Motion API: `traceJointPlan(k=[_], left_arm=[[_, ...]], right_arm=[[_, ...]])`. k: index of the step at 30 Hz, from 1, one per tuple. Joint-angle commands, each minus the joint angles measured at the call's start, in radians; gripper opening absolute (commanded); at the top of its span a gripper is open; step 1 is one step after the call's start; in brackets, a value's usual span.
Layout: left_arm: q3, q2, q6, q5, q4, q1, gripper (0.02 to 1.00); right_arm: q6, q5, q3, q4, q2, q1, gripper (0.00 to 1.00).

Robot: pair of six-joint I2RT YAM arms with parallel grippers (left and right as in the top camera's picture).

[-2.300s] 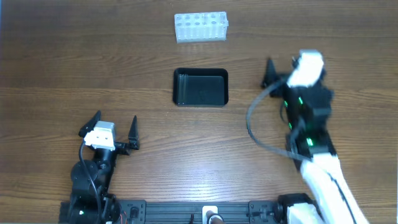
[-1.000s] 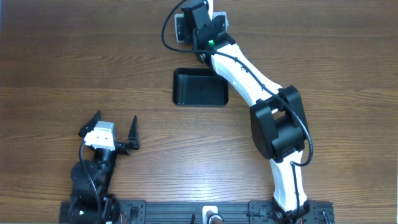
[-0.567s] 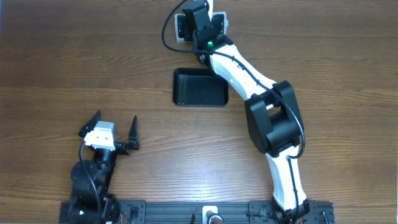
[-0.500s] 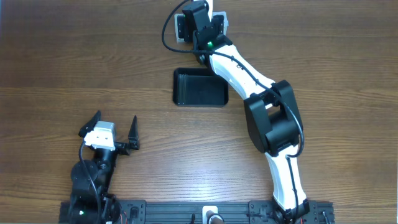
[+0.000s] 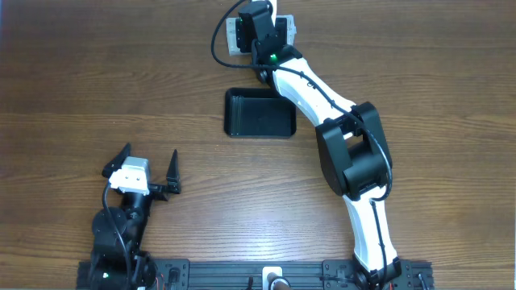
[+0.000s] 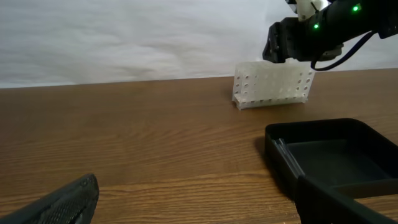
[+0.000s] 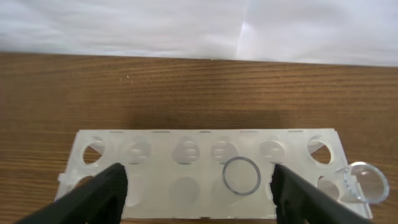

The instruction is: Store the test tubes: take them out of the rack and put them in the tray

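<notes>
The clear plastic rack (image 5: 237, 34) stands at the far middle of the table, also seen as rack (image 6: 273, 84) and from above as rack (image 7: 199, 165). One clear test tube (image 7: 241, 176) sits in a front-row hole, and a second tube (image 7: 367, 182) stands at the rack's end. My right gripper (image 7: 199, 202) hangs open over the rack, a finger on either side of the first tube. The black tray (image 5: 228, 113) lies just in front of the rack, with a clear test tube lying along its left side. My left gripper (image 5: 147, 165) rests open at the near left, holding nothing.
The right arm (image 5: 322, 97) stretches from the near right across the tray's right side to the rack. Bare wooden table surrounds the tray (image 6: 273, 134) on the left and front. A white wall stands behind the table.
The right arm has swung from beside the tray's right side up to the rack. Over the last second it has barely shifted. The left arm has stayed put.
</notes>
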Motion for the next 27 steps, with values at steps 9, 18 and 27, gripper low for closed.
traceJointPlan(k=[9, 18, 27], left_arm=[[-0.005, -0.008, -0.007, 0.013, -0.003, 0.006, 1.0], [-0.005, -0.008, -0.007, 0.013, -0.003, 0.006, 1.0], [-0.005, -0.008, -0.007, 0.013, -0.003, 0.006, 1.0]], right_arm=[[-0.008, 0.032, 0.025, -0.004, 0.018, -0.021, 0.577], [-0.016, 0.035, 0.025, -0.004, 0.018, -0.026, 0.441], [-0.016, 0.035, 0.025, -0.004, 0.018, -0.028, 0.334]])
